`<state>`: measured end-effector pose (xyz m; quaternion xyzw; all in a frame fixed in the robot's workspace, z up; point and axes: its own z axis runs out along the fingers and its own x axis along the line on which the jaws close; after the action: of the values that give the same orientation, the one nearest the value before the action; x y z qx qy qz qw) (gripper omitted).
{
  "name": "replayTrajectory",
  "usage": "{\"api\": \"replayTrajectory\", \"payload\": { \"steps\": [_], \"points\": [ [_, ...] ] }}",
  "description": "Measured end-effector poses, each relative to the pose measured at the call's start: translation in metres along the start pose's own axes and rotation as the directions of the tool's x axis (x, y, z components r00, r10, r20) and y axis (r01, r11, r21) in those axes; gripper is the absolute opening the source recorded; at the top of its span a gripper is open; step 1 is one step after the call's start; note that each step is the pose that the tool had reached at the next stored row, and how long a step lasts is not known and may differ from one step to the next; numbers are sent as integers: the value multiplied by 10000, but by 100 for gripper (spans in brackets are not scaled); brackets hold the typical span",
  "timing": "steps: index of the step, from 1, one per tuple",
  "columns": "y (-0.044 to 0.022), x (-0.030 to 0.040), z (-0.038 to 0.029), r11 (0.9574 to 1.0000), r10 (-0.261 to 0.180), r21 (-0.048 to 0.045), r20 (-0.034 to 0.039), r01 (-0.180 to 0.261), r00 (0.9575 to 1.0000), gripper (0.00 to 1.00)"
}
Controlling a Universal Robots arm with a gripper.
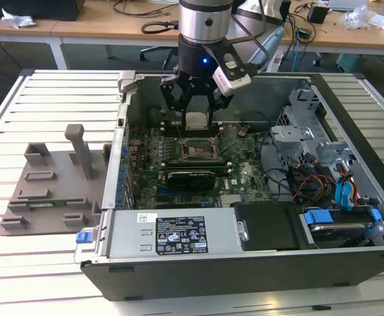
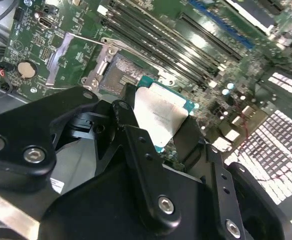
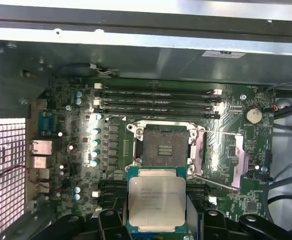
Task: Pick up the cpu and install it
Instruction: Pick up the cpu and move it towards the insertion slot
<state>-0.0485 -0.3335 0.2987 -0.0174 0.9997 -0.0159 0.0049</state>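
The cpu [image 3: 156, 201], a flat square chip with a silvery top and a green rim, is held between my gripper's black fingers [image 3: 108, 220]. My gripper [image 1: 196, 120] is shut on it inside the open computer case, hanging a little above the motherboard. The chip [image 1: 196, 120] shows as a pale square under the arm in the exterior view. The open black socket [image 3: 163, 148] lies below the chip, its load plate [image 3: 221, 162] swung open to the side. In the second wrist view the cpu [image 2: 158, 116] hovers next to the socket [image 2: 119, 77].
Four memory slots [image 3: 158, 102] run behind the socket. The case wall [image 1: 121, 141] stands at the exterior view's left, drive bays and cables [image 1: 323, 164] at its right. A grey fixture tray [image 1: 50, 191] sits outside the case on the slatted table.
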Motion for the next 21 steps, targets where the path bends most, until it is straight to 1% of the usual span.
{"api": "replayTrajectory", "payload": {
  "steps": [1,2,3,6,11,15,17,18,20,21],
  "points": [
    [16,-29,48,10000,-8,7,-1,8,10000,55],
    [25,-49,76,10000,-13,12,-1,13,10000,55],
    [38,-77,120,10000,-19,19,-1,19,10000,55],
    [60,-118,219,10000,-33,31,-1,33,10000,55],
    [85,-149,334,10000,-44,53,0,44,10000,55],
    [119,-156,387,9999,-53,117,-3,53,10000,55],
    [165,-161,417,9997,-62,228,-9,62,10000,55],
    [178,-162,423,9996,-64,268,-10,64,10000,55],
    [211,-165,432,9992,-70,397,-15,71,10000,55],
    [221,-165,434,9990,-71,433,-15,72,10000,55]
  ]
}}
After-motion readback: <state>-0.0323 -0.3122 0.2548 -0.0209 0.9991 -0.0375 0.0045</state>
